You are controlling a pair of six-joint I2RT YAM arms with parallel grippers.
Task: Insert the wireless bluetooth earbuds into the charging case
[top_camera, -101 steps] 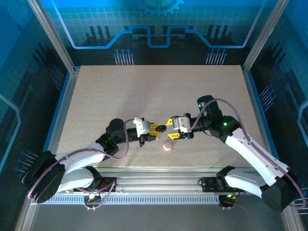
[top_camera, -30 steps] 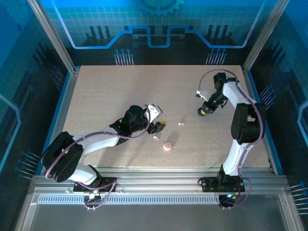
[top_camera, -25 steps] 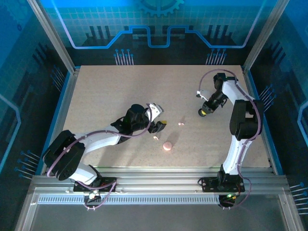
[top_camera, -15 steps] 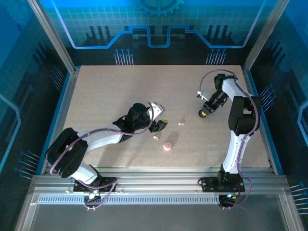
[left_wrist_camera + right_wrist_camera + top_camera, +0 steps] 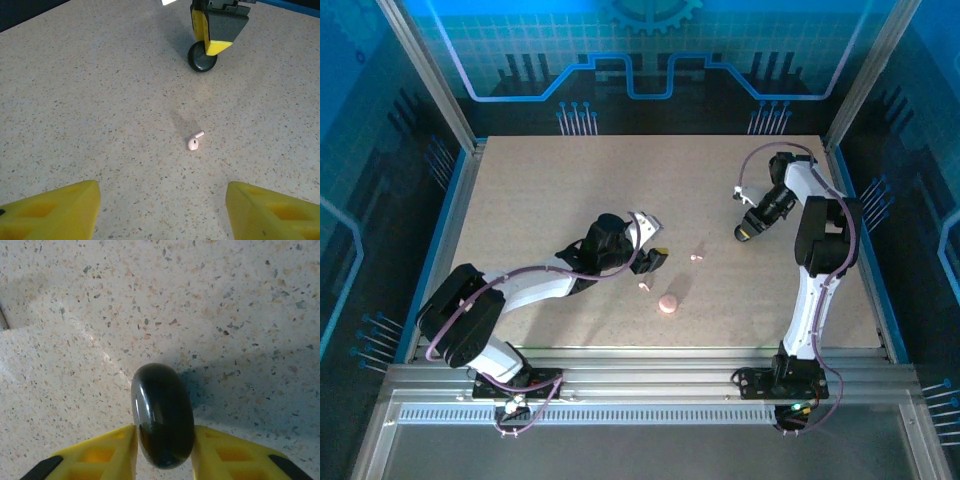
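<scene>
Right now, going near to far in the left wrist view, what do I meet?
left gripper, open and empty → pale earbud → black case, on edge between the fingers of the right gripper

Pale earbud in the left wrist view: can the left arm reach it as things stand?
Probably yes: the pale earbud lies alone on bare table just ahead of the open left fingers, nothing between.

Speckled beige tabletop point(image 5: 570, 180), blue circuit-patterned backdrop point(image 5: 650, 50), aluminium frame rails point(image 5: 650, 365).
</scene>
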